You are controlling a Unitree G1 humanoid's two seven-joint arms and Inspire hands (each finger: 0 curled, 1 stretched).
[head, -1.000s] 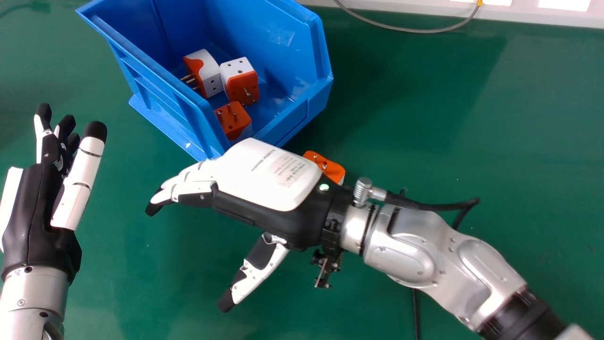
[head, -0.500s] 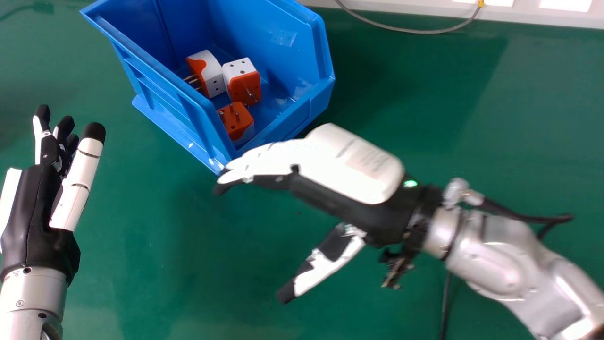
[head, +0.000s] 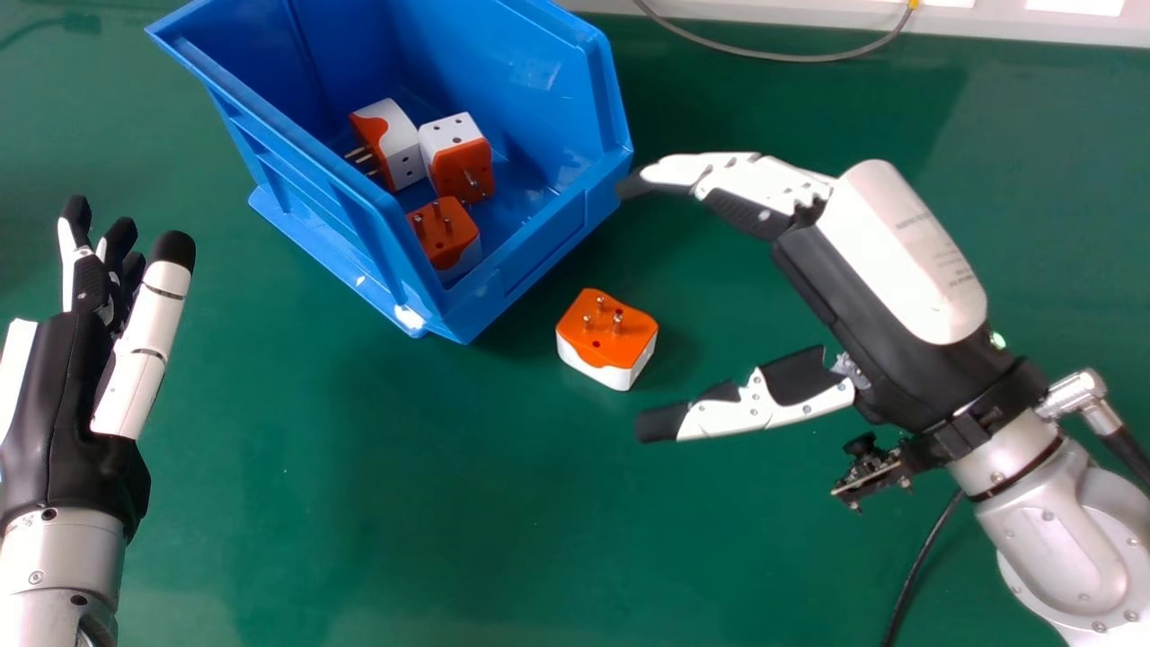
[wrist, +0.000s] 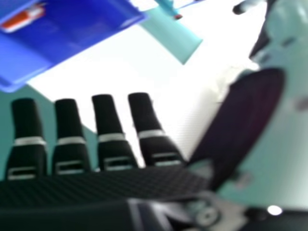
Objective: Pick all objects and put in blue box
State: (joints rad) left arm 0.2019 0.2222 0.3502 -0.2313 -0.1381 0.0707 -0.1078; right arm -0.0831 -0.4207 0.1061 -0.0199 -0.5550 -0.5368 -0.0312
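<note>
We see the blue box point(head: 503, 81) in the upper left and centre of the head view, its open side facing up and its far end running past the top edge. Inside it we count three orange and white plug adapters, grouped toward the end nearer us. The left adapter point(head: 400, 148) has its pins pointing to the left of the frame; the middle adapter point(head: 460, 166) sits just beside it, with its white, holed face up and pins on its orange face. The front adapter point(head: 442, 229) is lower in the frame, orange pin face up, partly hidden by the box's wall.

A fourth, the loose adapter point(head: 607, 332), lies outside the box on the green table point(head: 359, 494), near the centre of the frame, pins up, near the box's lower corner.

Our right hand point(head: 898, 261) is at the right of the frame, held wide, thumb well apart from the fingers, both pointing leftward. The loose adapter is near the thumb's tip. In the right hand view we can make out the box with something orange and white inside. Our left hand point(head: 67, 395) is at the left edge, fingers loosely extended.
</note>
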